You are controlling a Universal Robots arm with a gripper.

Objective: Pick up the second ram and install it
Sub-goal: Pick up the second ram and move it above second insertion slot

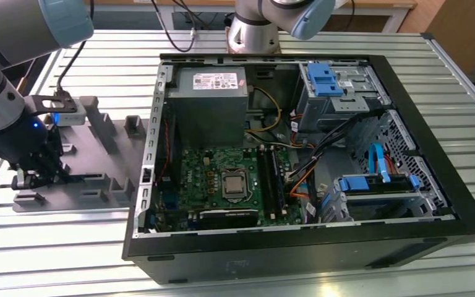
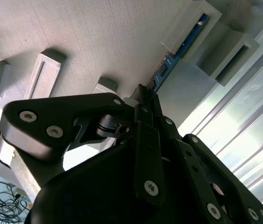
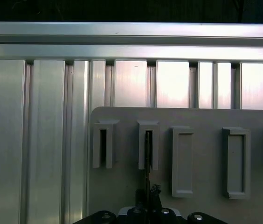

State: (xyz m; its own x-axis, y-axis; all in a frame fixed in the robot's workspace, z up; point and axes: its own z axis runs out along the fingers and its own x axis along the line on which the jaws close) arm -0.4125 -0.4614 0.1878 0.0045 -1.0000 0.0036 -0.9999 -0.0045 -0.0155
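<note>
The second ram (image 2: 171, 60) is a thin blue stick standing on edge in a holder slot of the grey fixture plate (image 2: 99, 37). In the first wrist view the ram (image 3: 148, 154) appears edge-on as a dark line in the second slot. My gripper (image 2: 145, 95) is shut on the end of the stick nearest to it, and its fingertips (image 3: 153, 190) meet around that end. In the exterior view the gripper (image 1: 31, 179) is low over the fixture plate (image 1: 106, 154) at the exterior view's left, beside the computer case.
The open black computer case (image 1: 303, 247) lies right of the fixture plate. Inside it are the green motherboard (image 1: 221, 179), its black slot rails (image 1: 274, 179), a power supply (image 1: 208, 99), cables and blue drive brackets (image 1: 328, 77). Ribbed metal tabletop (image 3: 38, 140) surrounds the plate.
</note>
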